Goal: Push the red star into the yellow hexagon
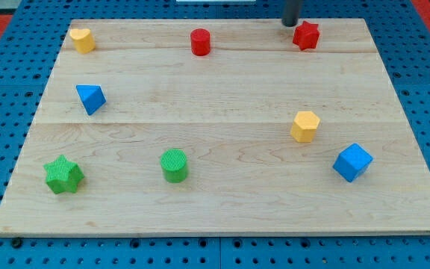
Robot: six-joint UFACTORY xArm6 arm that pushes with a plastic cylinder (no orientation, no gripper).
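Pale wooden tabletop (pixel 222 202) is carrying eight small coloured blocks. The end effector is a plain dark rod, nothing to open or close; my tip (pixel 290 24) is sitting at the view's top, just beside the red star block (pixel 306 35) on its upper left, contact hard to tell. The yellow hexagon block (pixel 304 125) is lying well below the star, almost straight down the view. A blue cube (pixel 352 162) is sitting near the hexagon, lower right. The star is looking light, rigid and easy to slide, but its points are likely making it spin off-centre. Best pushing squarely on its top edge, through the middle.
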